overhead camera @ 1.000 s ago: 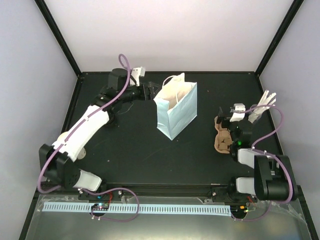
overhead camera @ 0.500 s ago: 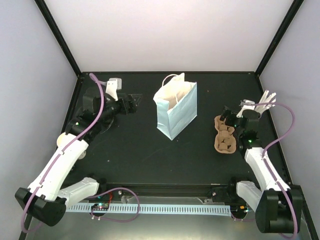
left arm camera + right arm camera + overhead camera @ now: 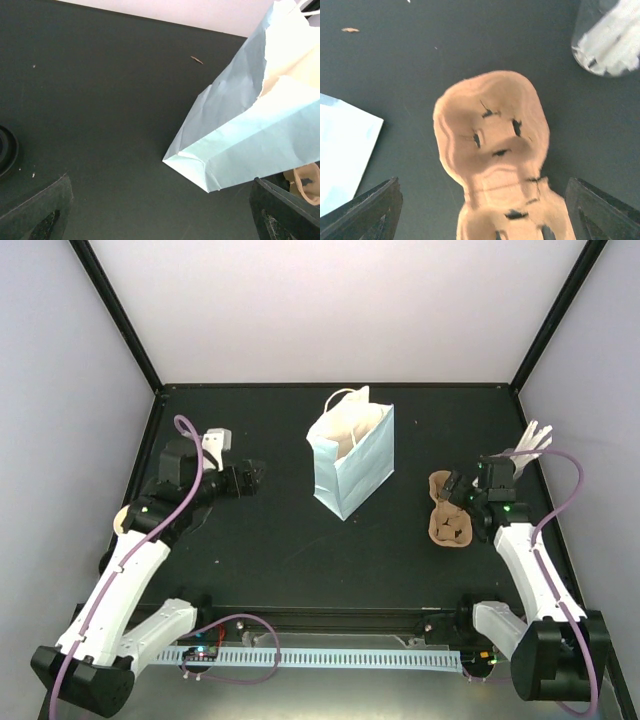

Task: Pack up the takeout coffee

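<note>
Both grippers spread wide, cup carrier lying at the table's right

The cup carrier [image 3: 448, 515] lies with its long axis running near to far, between the blue bag [image 3: 350, 455] and a glass of sticks [image 3: 535, 440]. The right gripper [image 3: 462, 495] hangs over its far end, jaws apart and holding nothing. The left gripper [image 3: 250, 477] is likewise spread, with open table [image 3: 270, 550] toward the bag. A cut-off dark rim [image 3: 4, 150] may be a lid.

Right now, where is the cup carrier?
In the top view, the cup carrier lies on the right side of the table, between the blue bag and the glass of sticks, under the right gripper.
</note>
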